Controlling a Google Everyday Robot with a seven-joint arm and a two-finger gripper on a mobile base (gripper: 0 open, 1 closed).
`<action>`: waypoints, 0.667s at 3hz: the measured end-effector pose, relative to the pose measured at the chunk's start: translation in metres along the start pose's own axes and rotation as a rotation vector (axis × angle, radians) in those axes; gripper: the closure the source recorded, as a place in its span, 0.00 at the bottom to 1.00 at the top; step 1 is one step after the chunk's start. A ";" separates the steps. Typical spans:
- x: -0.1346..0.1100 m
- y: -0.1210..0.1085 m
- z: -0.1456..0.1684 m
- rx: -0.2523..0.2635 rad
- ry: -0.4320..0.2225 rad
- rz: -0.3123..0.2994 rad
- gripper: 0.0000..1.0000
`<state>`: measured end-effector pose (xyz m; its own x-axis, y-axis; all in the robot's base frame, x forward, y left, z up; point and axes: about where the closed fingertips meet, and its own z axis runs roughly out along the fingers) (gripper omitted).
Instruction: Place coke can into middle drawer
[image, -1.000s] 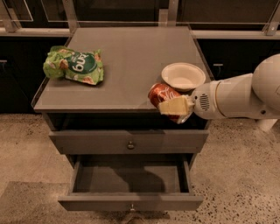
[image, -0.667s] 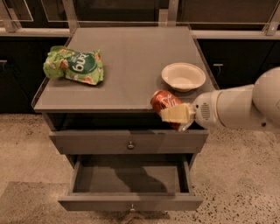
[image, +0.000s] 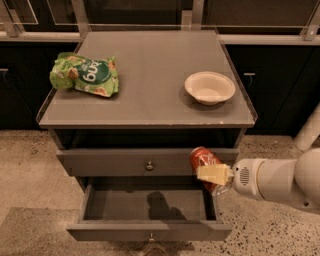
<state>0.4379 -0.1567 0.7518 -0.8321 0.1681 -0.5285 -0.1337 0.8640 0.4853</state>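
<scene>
The coke can (image: 203, 159) is a red can with white lettering, tilted and held in my gripper (image: 214, 176). The gripper is shut on the can, its cream finger (image: 212, 173) lying across it. The can hangs above the right end of the open middle drawer (image: 150, 205), in front of the right part of the closed drawer above it (image: 125, 162). The middle drawer is pulled out and its grey inside is bare. My white arm (image: 277, 180) comes in from the right.
A green crisp bag (image: 85, 75) lies at the left of the cabinet top (image: 145, 95). A white bowl (image: 209, 87) stands at its right. Dark cabinets line the back. The floor (image: 30, 170) is speckled stone.
My gripper has carried the coke can down from the cabinet top beside the bowl to in front of the upper drawer, above the open middle drawer's right end.
</scene>
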 end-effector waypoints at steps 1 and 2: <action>0.042 -0.032 0.029 -0.006 0.050 0.132 1.00; 0.042 -0.032 0.028 -0.004 0.046 0.133 1.00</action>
<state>0.4223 -0.1640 0.6948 -0.8665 0.2590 -0.4267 -0.0226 0.8336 0.5519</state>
